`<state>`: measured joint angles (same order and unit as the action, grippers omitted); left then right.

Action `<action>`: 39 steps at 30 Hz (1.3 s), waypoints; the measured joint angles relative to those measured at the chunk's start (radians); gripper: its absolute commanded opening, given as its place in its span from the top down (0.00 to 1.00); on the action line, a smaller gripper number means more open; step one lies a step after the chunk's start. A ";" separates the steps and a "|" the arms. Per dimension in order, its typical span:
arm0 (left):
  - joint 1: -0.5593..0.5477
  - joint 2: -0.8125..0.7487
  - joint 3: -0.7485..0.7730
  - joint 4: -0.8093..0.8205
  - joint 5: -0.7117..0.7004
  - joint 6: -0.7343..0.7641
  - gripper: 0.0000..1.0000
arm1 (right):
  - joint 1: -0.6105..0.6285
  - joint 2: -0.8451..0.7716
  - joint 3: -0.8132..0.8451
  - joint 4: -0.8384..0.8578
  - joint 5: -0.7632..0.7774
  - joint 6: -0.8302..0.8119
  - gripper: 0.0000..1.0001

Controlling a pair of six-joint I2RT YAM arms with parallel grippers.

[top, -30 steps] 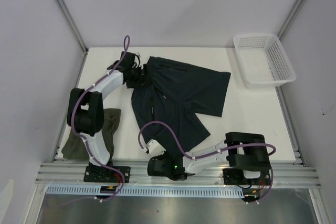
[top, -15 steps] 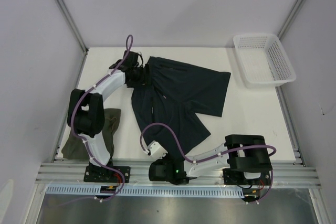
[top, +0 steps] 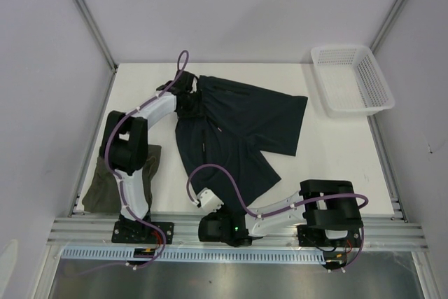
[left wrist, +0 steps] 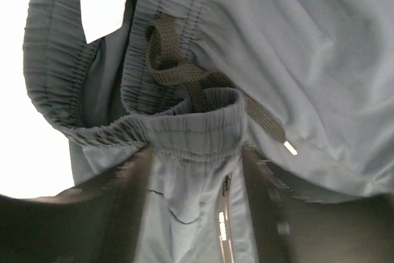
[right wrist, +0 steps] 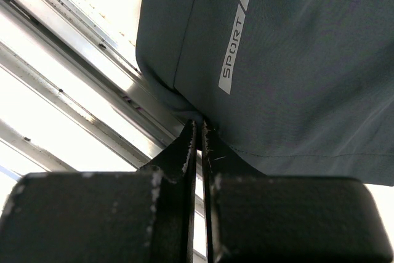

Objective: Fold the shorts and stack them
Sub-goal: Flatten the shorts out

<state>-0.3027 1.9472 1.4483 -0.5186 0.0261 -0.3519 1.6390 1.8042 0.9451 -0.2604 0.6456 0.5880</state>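
Across the middle of the table (top: 336, 166) the navy shorts (top: 241, 127) lie spread flat, waistband toward the far left, legs toward the right and the near edge; at that far-left waistband corner sits the left gripper (left wrist: 196, 155), its fingers (left wrist: 104, 214) apart with a bunched fold of elastic waistband between them, the drawstring (left wrist: 178, 72) lying just beyond; down at the near edge the right gripper (right wrist: 197, 129) has its fingers pressed together, the near leg's hem corner right at their tips above the metal rail (right wrist: 80, 84); whether cloth is pinched there I cannot tell; the olive shorts (top: 98, 190) lie folded flat at the near-left edge, well apart from the navy pair.
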 measured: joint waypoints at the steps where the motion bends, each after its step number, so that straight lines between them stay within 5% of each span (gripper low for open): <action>1: 0.000 0.008 0.003 0.001 -0.001 -0.002 0.46 | 0.000 0.000 -0.001 0.001 0.000 0.000 1.00; 10: 0.000 0.050 0.007 0.000 -0.005 -0.005 0.73 | 0.000 -0.004 -0.010 0.013 0.000 0.001 1.00; 13: 0.005 0.050 0.010 -0.002 -0.005 0.002 1.00 | 0.000 -0.008 -0.017 0.023 0.000 0.004 1.00; 19: 0.038 0.019 -0.032 0.027 0.015 0.008 1.00 | -0.002 -0.014 -0.026 0.034 -0.003 0.005 1.00; 33: 0.349 -0.445 -0.531 0.312 0.238 -0.185 1.00 | -0.005 -0.021 -0.036 0.051 -0.014 -0.004 1.00; 39: 0.451 -0.498 -0.635 0.361 0.296 -0.253 1.00 | 0.018 -0.022 -0.028 0.039 -0.002 -0.060 1.00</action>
<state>0.1486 1.4490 0.8131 -0.1577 0.3218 -0.6044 1.6569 1.7824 0.9173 -0.2214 0.6437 0.5285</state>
